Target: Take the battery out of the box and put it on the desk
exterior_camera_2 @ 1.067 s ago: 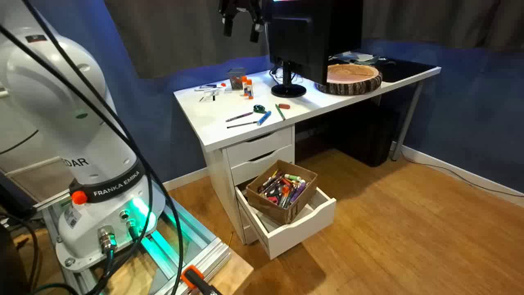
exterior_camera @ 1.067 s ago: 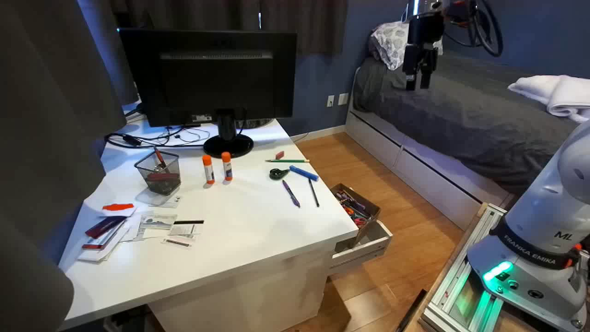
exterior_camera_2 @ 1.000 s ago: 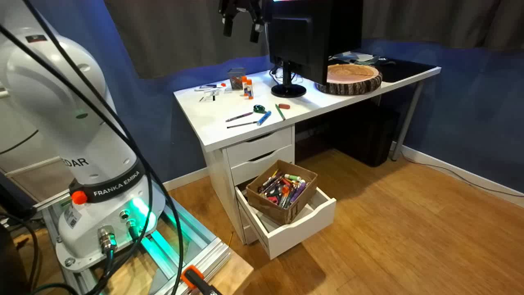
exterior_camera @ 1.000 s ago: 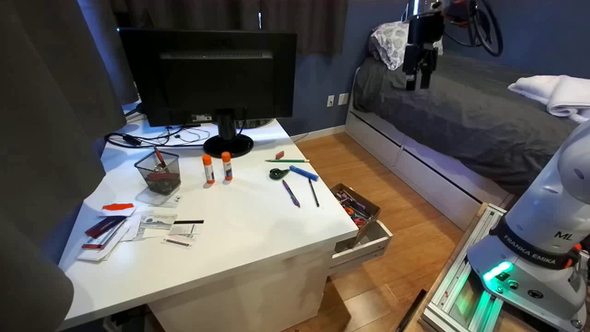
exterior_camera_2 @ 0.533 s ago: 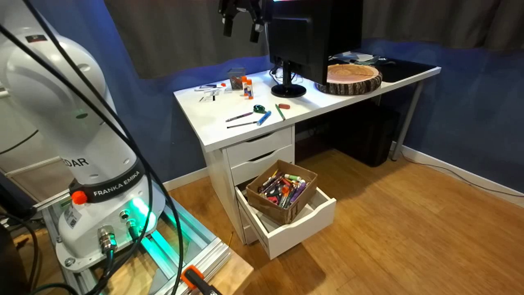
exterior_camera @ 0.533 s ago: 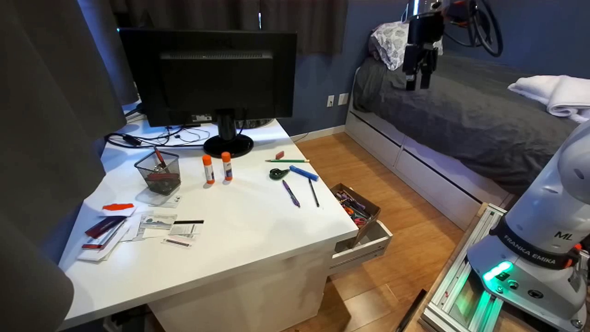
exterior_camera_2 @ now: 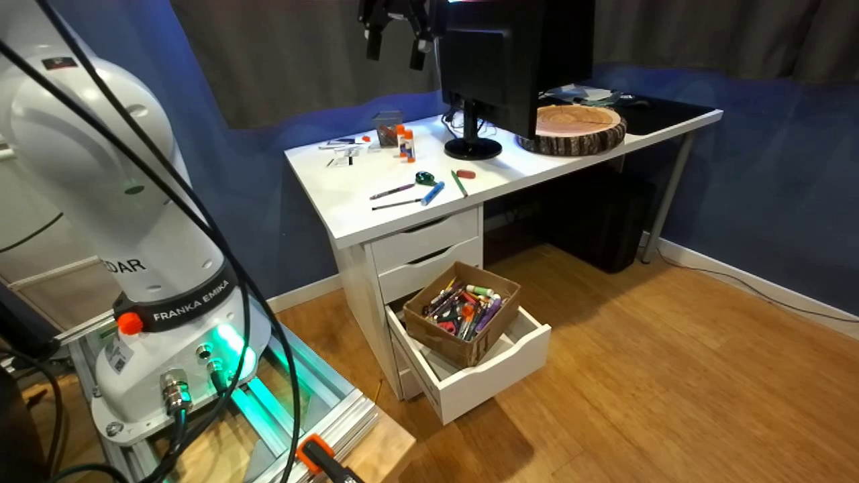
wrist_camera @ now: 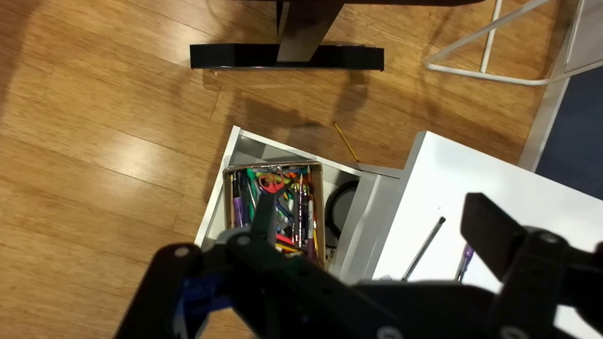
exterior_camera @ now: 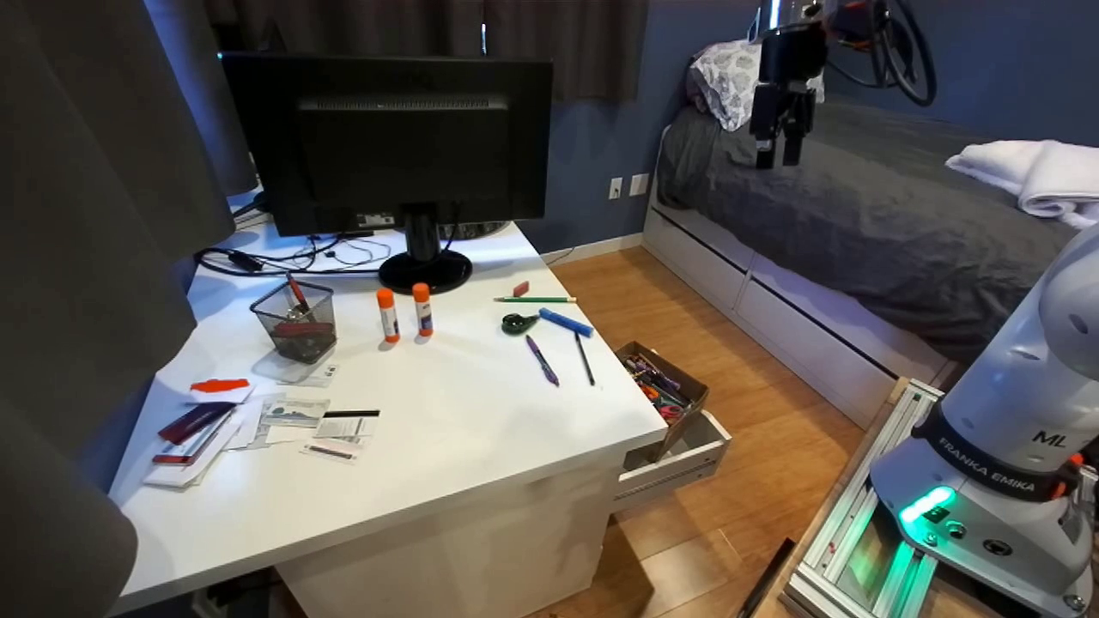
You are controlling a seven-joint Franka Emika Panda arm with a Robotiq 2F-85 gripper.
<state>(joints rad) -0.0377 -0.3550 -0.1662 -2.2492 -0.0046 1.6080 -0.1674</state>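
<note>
No battery can be made out in any view. A brown cardboard box [exterior_camera_2: 439,340] full of pens, markers and scissors stands in the pulled-out white drawer [exterior_camera_2: 500,379]. In the wrist view the box [wrist_camera: 318,188] and drawer [wrist_camera: 282,147] lie below the left finger. The white desk [exterior_camera: 481,429] bears several pens; its corner [wrist_camera: 447,174] shows at right in the wrist view. My gripper [exterior_camera_2: 396,54] is open and empty, high above the desk and drawer; it also shows in the other camera's picture [exterior_camera: 779,156] and in the wrist view [wrist_camera: 370,205].
A black monitor [exterior_camera: 386,146], two glue sticks [exterior_camera: 388,318], a mesh basket [exterior_camera: 296,335] and papers [exterior_camera: 292,412] stand or lie on the desk. A blue marker [exterior_camera_2: 433,193] and a green pencil [exterior_camera_2: 459,183] lie near its edge. A wood slab [exterior_camera_2: 577,141] lies behind the monitor.
</note>
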